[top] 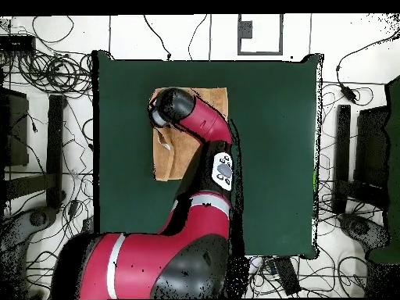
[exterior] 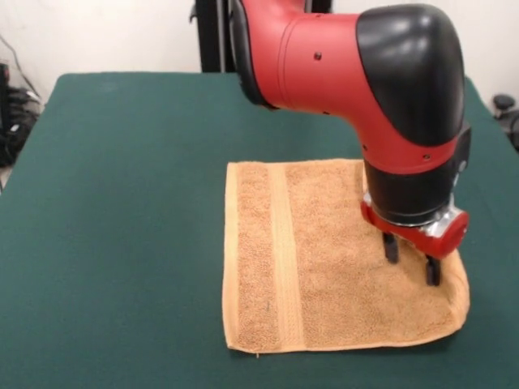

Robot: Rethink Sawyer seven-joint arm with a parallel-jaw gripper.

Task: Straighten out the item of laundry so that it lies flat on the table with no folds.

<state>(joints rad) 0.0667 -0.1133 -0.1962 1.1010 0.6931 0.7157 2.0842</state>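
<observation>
The orange-tan terry towel lies on the dark green table, mostly spread out, with one woven band running near its left edge in the front view. Its right edge is doubled over into a rounded fold by the gripper. My gripper stands over the towel's right side, its two dark fingertips apart and down at the cloth, nothing held between them. In the overhead view the towel shows partly under the arm, and the arm's head hides the gripper.
The red and black arm reaches from the base at the bottom of the overhead view across the table. Cables and stands lie on the floor around the table, off its edges.
</observation>
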